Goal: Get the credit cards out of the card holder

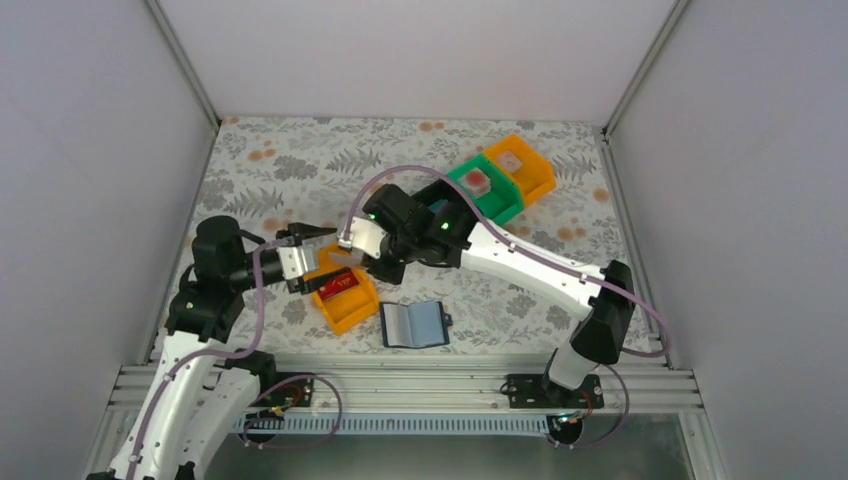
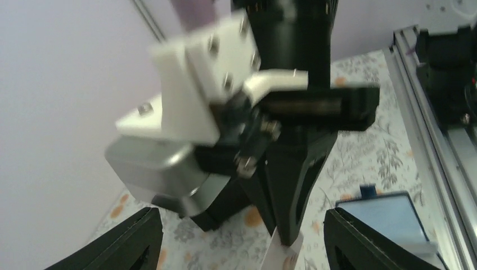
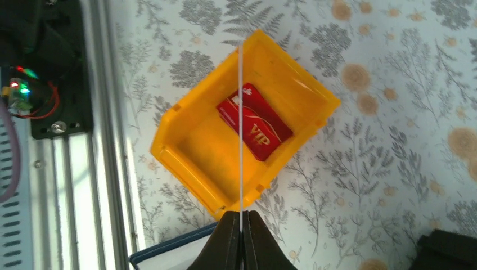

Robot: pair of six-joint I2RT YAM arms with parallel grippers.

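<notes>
Floral tablecloth (image 3: 394, 169) below, my right gripper (image 3: 242, 228) pinches a thin card (image 3: 241, 140) edge-on over the orange bin (image 3: 191, 146) with a red card (image 3: 261, 132) inside; left gripper (image 2: 244, 242) spread wide.

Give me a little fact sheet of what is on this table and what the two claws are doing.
right gripper: shut on a thin pale card, seen edge-on above the near orange bin
left gripper: open, holding nothing
red card: lying flat inside the near orange bin
card holder: open on the table beside that bin
green bin: far side, a small pale item inside
far orange bin: next to the green bin, a small pale item inside
</notes>
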